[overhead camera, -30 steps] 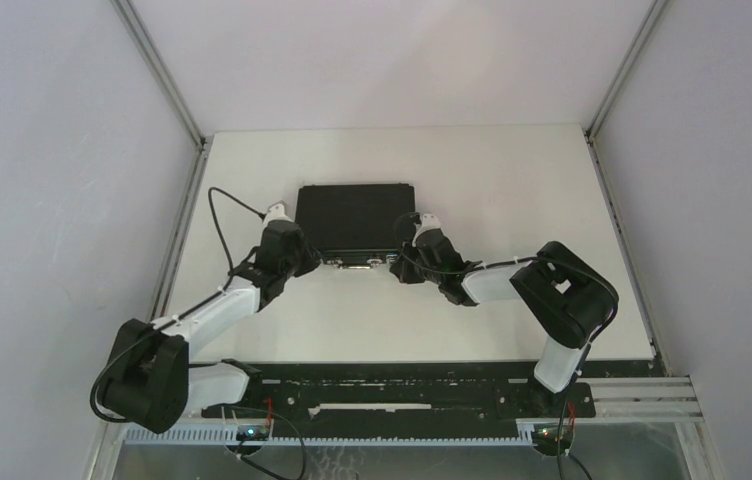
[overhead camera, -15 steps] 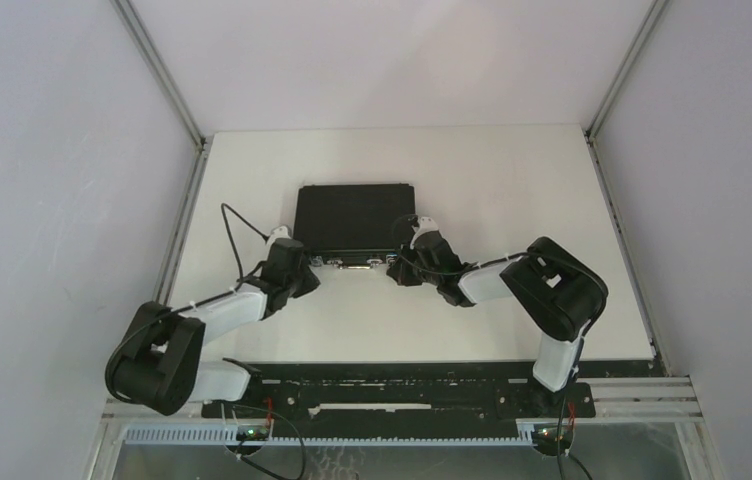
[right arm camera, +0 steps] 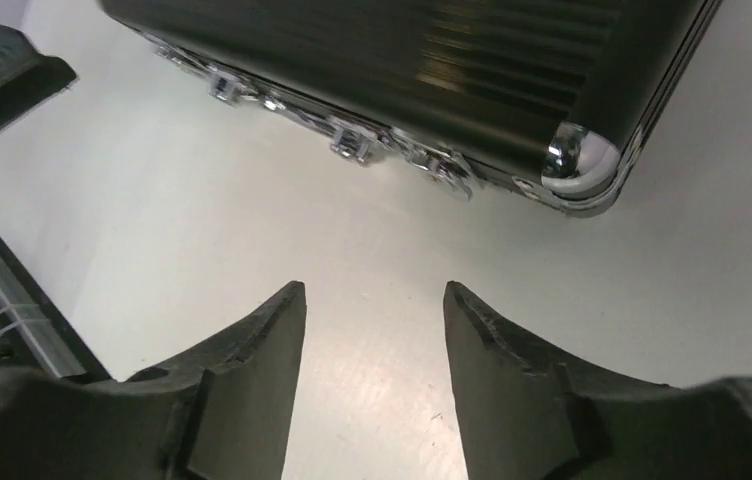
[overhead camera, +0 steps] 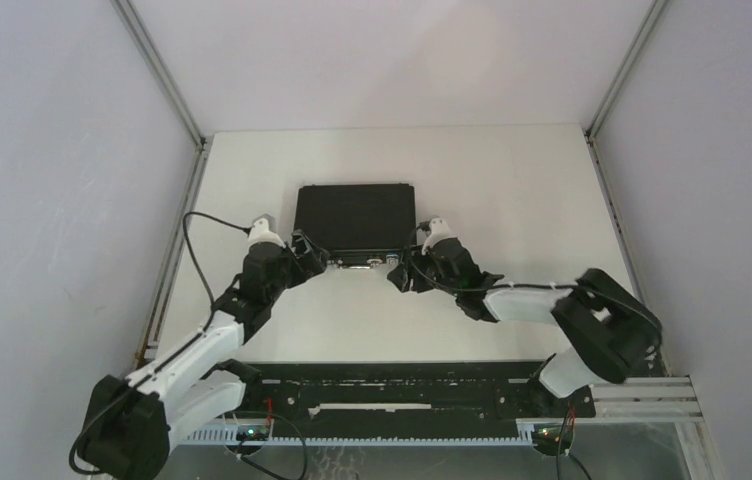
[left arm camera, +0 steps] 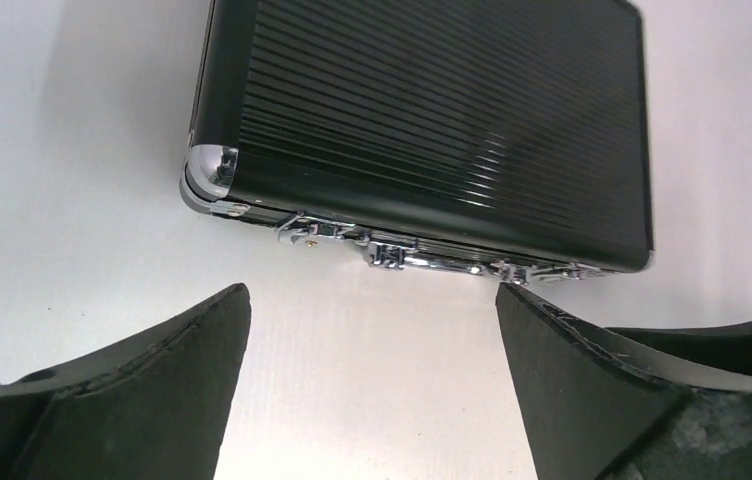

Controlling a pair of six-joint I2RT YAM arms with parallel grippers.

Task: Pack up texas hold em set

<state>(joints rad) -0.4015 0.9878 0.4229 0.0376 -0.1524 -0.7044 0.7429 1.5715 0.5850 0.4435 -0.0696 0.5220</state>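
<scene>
The texas hold em set shows only as a small black ribbed briefcase [overhead camera: 355, 215] with silver corners, lying shut and flat on the white table. Its silver latches [left arm camera: 392, 255] face the arms. My left gripper [overhead camera: 314, 258] stands open just off the case's front left corner, and nothing lies between its fingers [left arm camera: 182, 380]. My right gripper [overhead camera: 399, 272] is open in front of the front right part, a short gap from the latches [right arm camera: 352, 145]. In the wrist views the briefcase [left arm camera: 432, 110] [right arm camera: 432, 60] fills the top, beyond each gripper [left arm camera: 372, 300] [right arm camera: 374, 290].
White table [overhead camera: 512, 190] runs between grey side walls with metal rails [overhead camera: 177, 110]. A black mounting bar [overhead camera: 402, 395] crosses the near edge. The left gripper's dark finger [right arm camera: 2, 70] shows at the upper left of the right wrist view.
Both grippers have gone from shut to open and have drawn back a little from the briefcase's front edge. The left arm has swung higher and nearer.
</scene>
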